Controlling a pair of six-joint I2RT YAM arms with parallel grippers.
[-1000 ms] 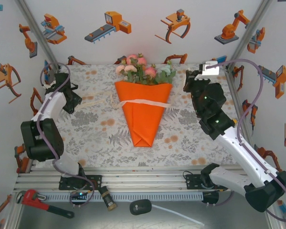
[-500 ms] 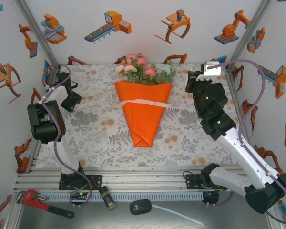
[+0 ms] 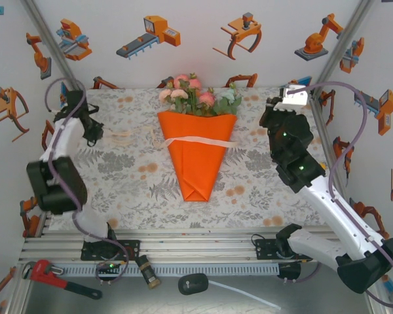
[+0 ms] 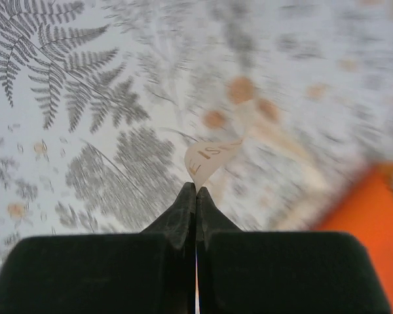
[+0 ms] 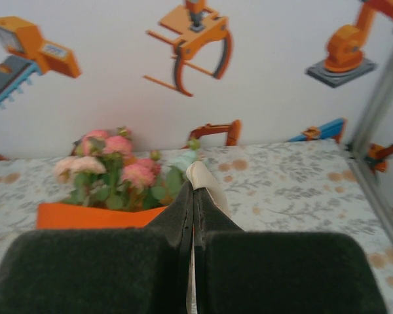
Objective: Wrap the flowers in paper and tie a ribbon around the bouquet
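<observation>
Bouquet [image 3: 198, 154] is lying mid-table on the fern-and-blossom tablecloth [image 3: 131, 173], and we are looking at white walls [image 3: 196, 65] printed with orange robots. Orange paper [image 3: 196, 173] is forming a cone, pink and cream flowers [image 3: 196, 97] pointing toward the back wall, ribbon [image 3: 196, 140] crossing it. Our left gripper [image 4: 196, 188] and right gripper [image 5: 192, 186] are each pinching a ribbon end.

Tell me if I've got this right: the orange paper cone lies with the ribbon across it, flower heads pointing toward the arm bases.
Not quite. The top external view shows the flowers pointing toward the far wall, away from the arm bases. The ribbon does cross the orange paper.
</observation>
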